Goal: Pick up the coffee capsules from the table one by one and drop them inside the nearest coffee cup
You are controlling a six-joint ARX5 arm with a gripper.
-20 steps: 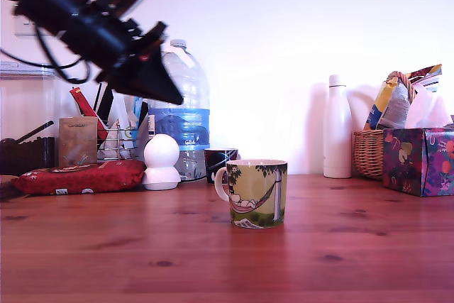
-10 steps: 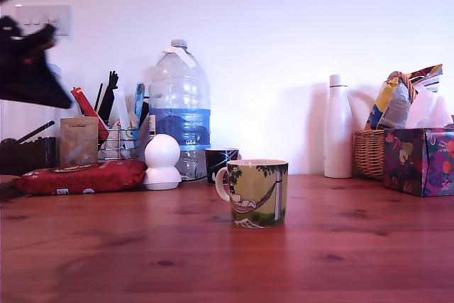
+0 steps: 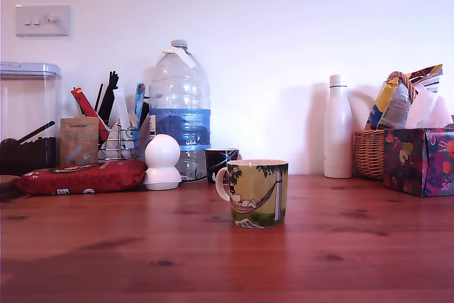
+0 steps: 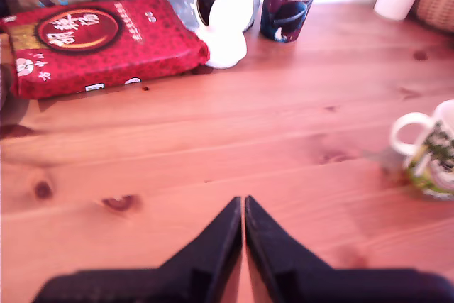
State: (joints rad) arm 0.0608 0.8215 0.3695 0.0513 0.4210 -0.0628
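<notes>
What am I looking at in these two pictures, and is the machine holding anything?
One picture comes from a camera standing off the arm, level with the table; the arm is out of that shot. The other comes from a camera on the arm's wrist, looking down past its gripper, the two dark fingers that meet with nothing between them. On the table stand a printed mug, a smaller dark cup, a red packet, a white round gadget and a water bottle. No capsule shows.

The reddish-brown, knotty tabletop carries a white-handled mug printed green-yellow with a hammock, a dark patterned cup behind, and a red packet far left; a black gripper hangs above it.
</notes>
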